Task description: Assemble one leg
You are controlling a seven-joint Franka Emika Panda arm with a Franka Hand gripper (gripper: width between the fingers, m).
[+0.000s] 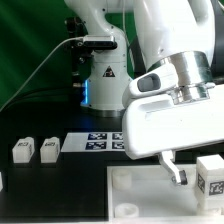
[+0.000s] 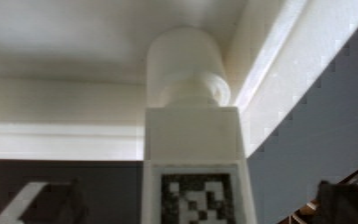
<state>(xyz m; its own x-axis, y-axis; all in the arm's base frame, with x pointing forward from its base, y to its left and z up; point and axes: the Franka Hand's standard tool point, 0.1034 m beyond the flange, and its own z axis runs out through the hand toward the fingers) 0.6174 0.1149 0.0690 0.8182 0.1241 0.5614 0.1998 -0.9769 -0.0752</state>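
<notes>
Pointing rounded tip away from hand [image 2: 190, 196]: leg [image 2: 194, 140].

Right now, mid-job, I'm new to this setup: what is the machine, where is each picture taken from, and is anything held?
The machine is one robot arm ending in a two-finger gripper. One picture comes from a camera off the arm; the other looks out from the wrist. On the black table lie two small white legs, the marker board, a large white panel and a third leg. The wrist view shows an upright leg between the fingers, which stand apart from it: nothing is held.
</notes>
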